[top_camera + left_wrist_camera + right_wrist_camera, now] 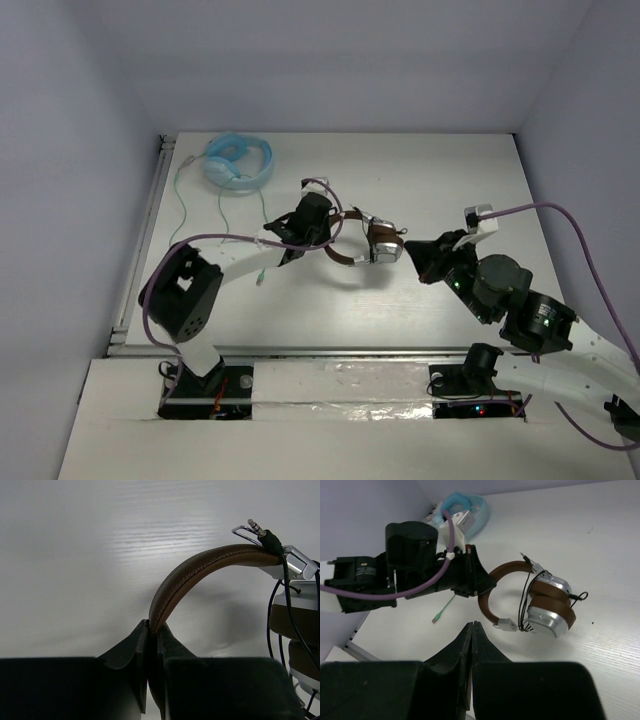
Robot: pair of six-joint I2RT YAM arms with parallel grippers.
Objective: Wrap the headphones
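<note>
**Left claw clamps the headband; right claw clenched on nothing**

Top view: The headphones [368, 244] sit near the middle of the white table [470, 170]. The left gripper [333, 234] meets them from 9 o'clock, at the brown headband [345, 258]. The right gripper [413, 248] points at the silver earcups [383, 246] from 3 o'clock, just beside them; contact cannot be judged here. A light blue headset [238, 163] lies at 11 o'clock from the headphones, well apart, and its pale green cable [183, 200] trails toward 7 o'clock.

Left wrist view: The left gripper [152, 628] is clenched on the headband [200, 566], which is pinched between the two fingertips. From there the band arcs up toward 2 o'clock. The jack plug [261, 530] of the thin black cable [271, 611] lies at the top of the band's metal end. The earcups [300, 617] are stacked at 3 o'clock, cut by the frame edge, with cable strands running down across them.

Right wrist view: The right gripper [472, 628] has its jaws pressed together with nothing between them. The headphones [547, 609] are at 1 o'clock from its tips and apart from them. Black cable [524, 605] strands cross between the headband and the earcups. The left gripper [489, 583] grips the headband's 9 o'clock side. The light blue headset [470, 507] is at 12 o'clock, near the wall. Whether the earcups rest on the table I cannot tell.
</note>
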